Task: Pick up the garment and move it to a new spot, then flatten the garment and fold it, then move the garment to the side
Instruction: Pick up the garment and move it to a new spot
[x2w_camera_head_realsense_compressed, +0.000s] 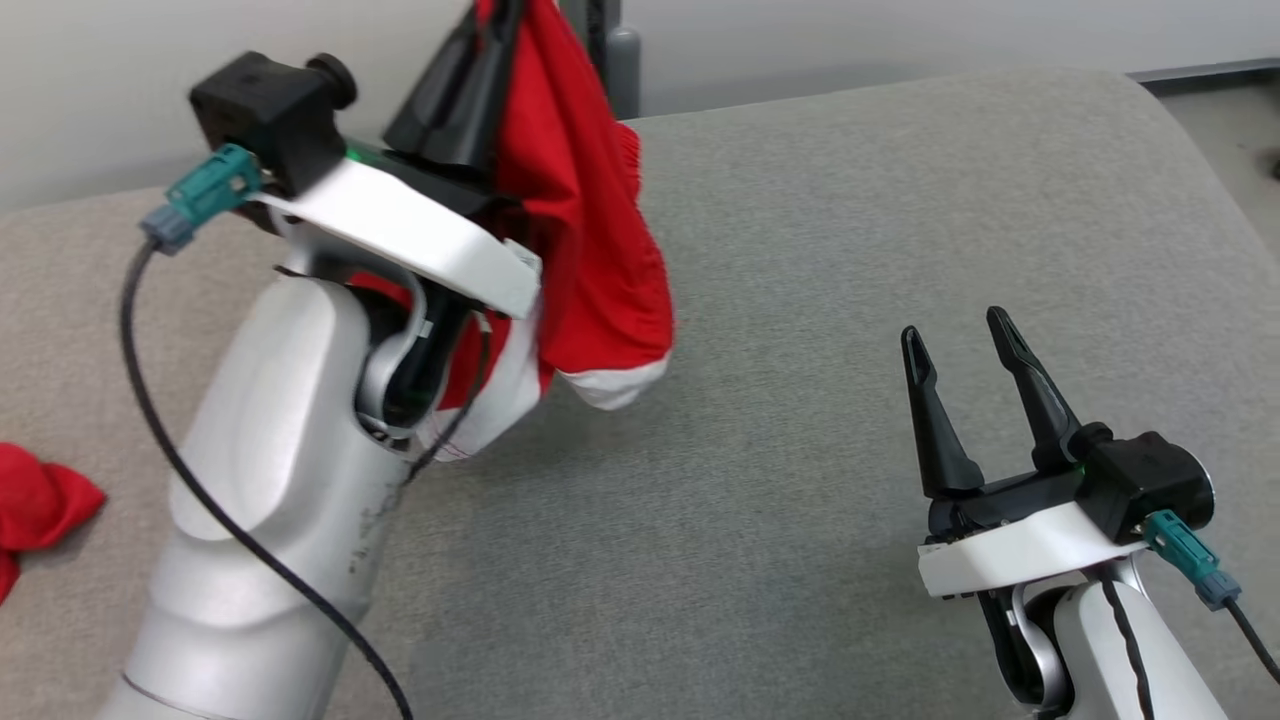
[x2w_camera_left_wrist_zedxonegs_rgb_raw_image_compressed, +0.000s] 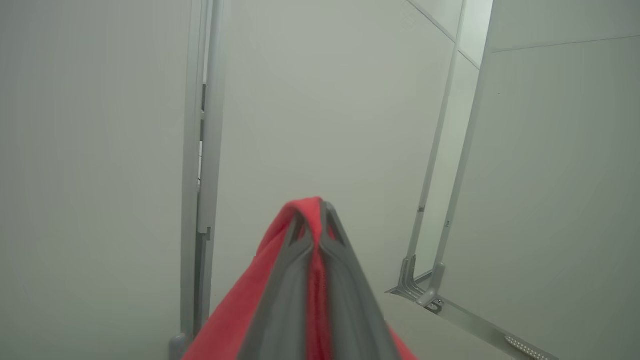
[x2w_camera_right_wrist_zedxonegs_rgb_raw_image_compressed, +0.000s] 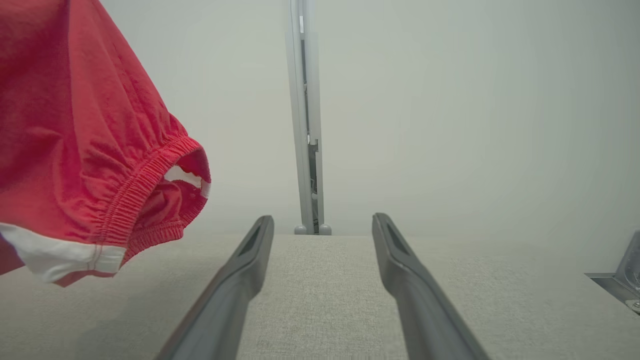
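A red garment with white trim hangs in the air over the grey padded table, clear of its surface. My left gripper is raised at the top of the head view and shut on the garment's upper edge; in the left wrist view red cloth drapes over the closed fingers. My right gripper stands open at the lower right, raised over the table, holding nothing. In the right wrist view the garment hangs at the left, with an elastic band and white hem, left of the spread fingers.
Another piece of red cloth lies at the table's left edge. A grey post rises behind the table's far edge against a pale wall. A metal frame stands to the right in the left wrist view.
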